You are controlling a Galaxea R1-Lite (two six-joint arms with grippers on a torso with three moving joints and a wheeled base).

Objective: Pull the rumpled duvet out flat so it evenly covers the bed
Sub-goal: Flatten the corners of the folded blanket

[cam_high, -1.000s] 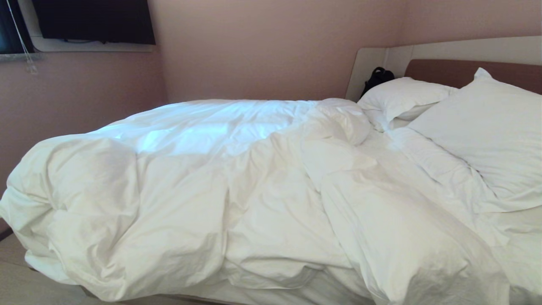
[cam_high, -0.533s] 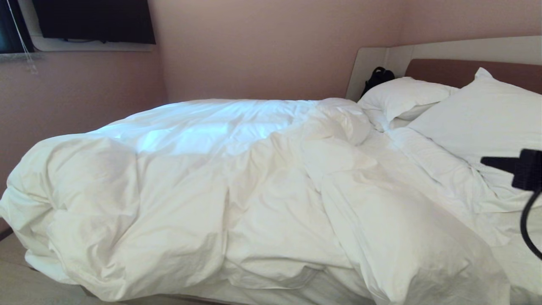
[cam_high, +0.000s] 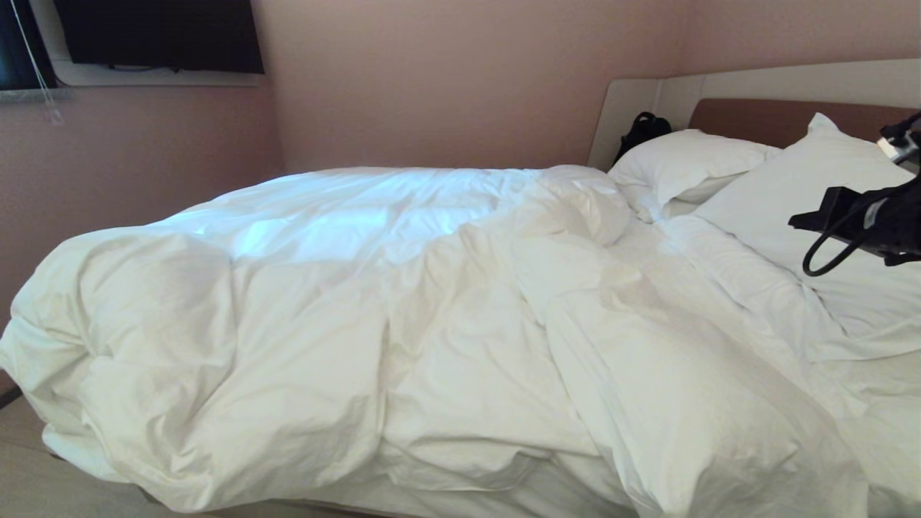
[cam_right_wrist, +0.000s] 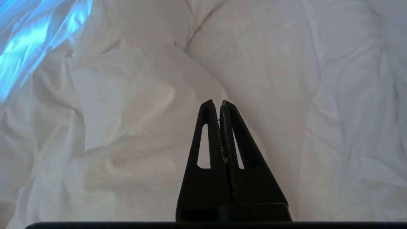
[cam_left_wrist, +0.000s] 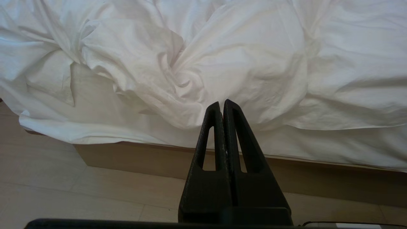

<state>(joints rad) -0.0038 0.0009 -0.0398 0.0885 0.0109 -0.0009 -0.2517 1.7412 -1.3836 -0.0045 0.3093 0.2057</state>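
The white duvet lies bunched in thick folds over the left and middle of the bed, whose headboard stands at the far right. My right gripper hangs in the air above the near pillow at the right edge, shut and empty, pointing toward the duvet. In the right wrist view, its shut tips hover over creased white bedding. My left gripper is shut and empty, held low beside the bed, facing the duvet's hanging edge above the bed base. It is outside the head view.
Two white pillows lean at the headboard. A black bag sits behind the far pillow. A dark screen hangs on the wall at the far left. Pale floor runs along the bed's near side.
My right arm has come into the head view from the right edge and risen over the near pillow. The duvet and the left gripper have not moved.
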